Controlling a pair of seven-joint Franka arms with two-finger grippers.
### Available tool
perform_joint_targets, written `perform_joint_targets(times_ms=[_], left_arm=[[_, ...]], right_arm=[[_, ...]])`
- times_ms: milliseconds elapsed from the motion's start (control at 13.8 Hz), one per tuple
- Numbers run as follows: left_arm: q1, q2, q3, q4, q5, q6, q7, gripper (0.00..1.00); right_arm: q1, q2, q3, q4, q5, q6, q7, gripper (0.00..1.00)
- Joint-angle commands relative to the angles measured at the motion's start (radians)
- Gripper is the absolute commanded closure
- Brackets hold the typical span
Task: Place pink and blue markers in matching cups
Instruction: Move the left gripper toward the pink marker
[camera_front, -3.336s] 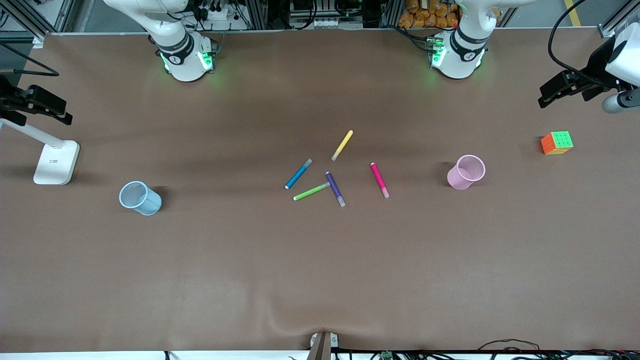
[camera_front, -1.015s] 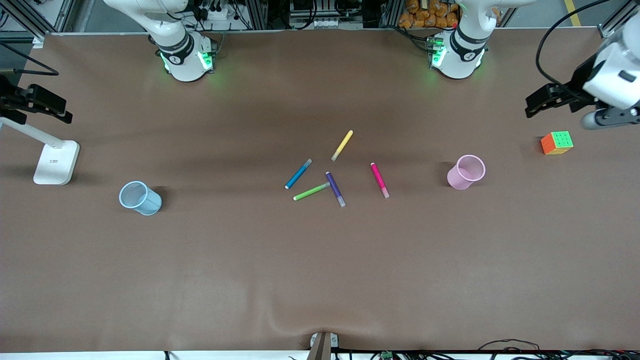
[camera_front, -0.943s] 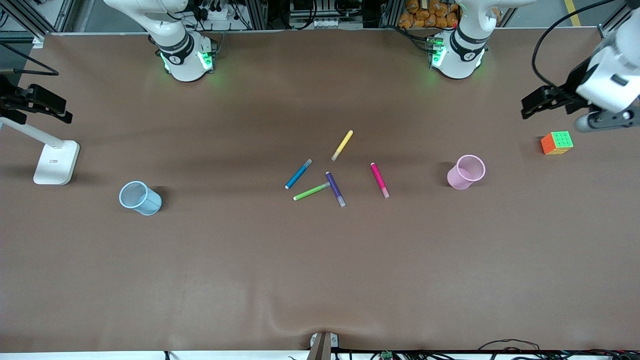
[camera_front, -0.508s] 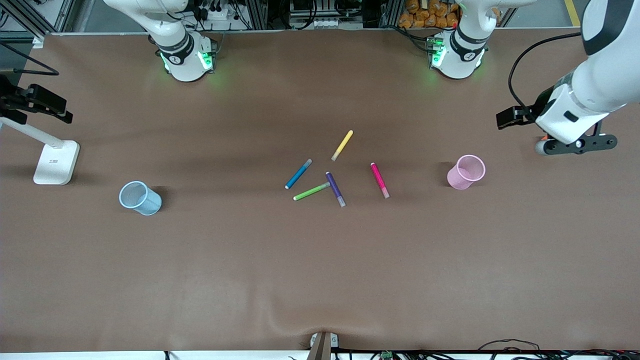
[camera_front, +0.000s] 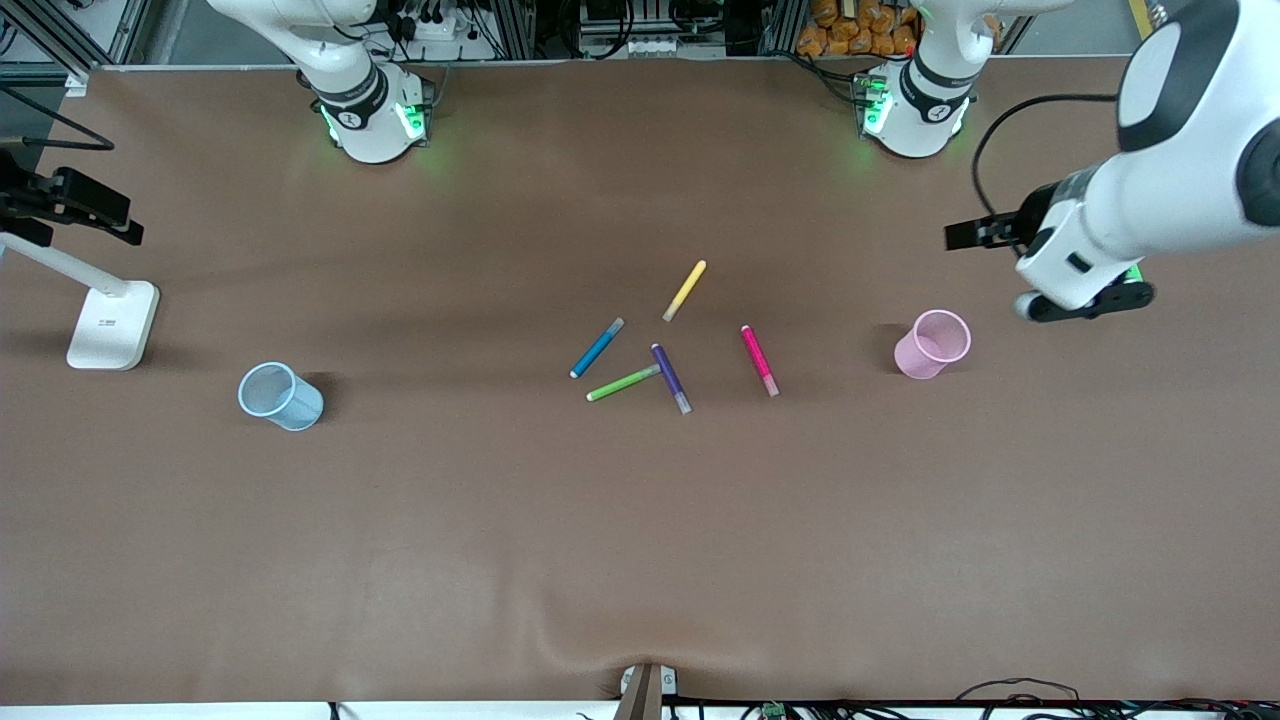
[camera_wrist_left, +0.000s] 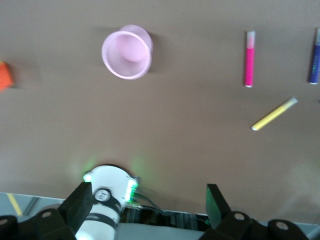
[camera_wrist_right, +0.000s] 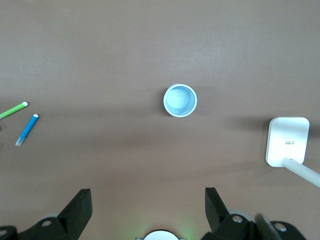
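- Two slim felt markers mattered to us: the hot-pink marker with a pale cap (camera_front: 759, 360) and the medium-blue marker with a greyish cap (camera_front: 597, 348) both lay flat on the brown tabletop (camera_front: 640, 540) in the middle cluster, neither in a cup.
- Beside them we saw a dark purple marker (camera_front: 671, 378), a green marker (camera_front: 622, 383) and a yellow marker (camera_front: 685, 290), none of which the task asked for.
- We found the pale pink translucent cup (camera_front: 933, 344) upright toward the left arm's end of the tabletop, well apart from the pink marker, and the pale blue translucent cup (camera_front: 280, 396) upright toward the right arm's end.
- We judged the task at its first step, the approach, with nothing lifted.
- The left pincer (camera_wrist_left: 150, 210) hung in the air near the pink cup, over bare tabletop, its two fingers spread wide and holding nothing.
- The right pincer (camera_wrist_right: 147, 210) waited high over the blue cup's end of the tabletop, equally wide and empty; a white lamp base (camera_front: 112, 324) stood close by.
- We reckoned the next move called for carrying the left pincer over the pink marker, turning the wrist so the fingers straddled its thin barrel across its length, then lowering close to the tabletop before closing.
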Motion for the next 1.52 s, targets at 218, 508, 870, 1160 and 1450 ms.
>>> perform_joint_targets(times_ms=[218,508,870,1160,1450], left_arm=[[-0.101,0.154,-0.004,0.034,-0.115,-0.018,-0.252,0.0],[-0.136,0.232,-0.005,0.048,-0.154,0.026,-0.297,0.0],[-0.17,0.311,-0.005,0.046,-0.222,0.088,-0.321,0.0],[-0.216,0.363,-0.004,0.046,-0.222,0.149,-0.407,0.0],[-0.216,0.426,-0.005,0.04,-0.231,0.177,-0.407,0.0]], right_arm=[[-0.033,0.003,0.011,0.007,0.032,-0.011,-0.017,0.0],[-0.033,0.002,0.011,0.009,0.032,-0.011,-0.02,0.0],[-0.033,0.003,0.011,0.007,0.032,-0.011,-0.02,0.0],[-0.035,0.005,0.011,0.007,0.032,-0.011,-0.018,0.0],[-0.036,0.005,0.011,0.009,0.032,-0.011,-0.018,0.0]])
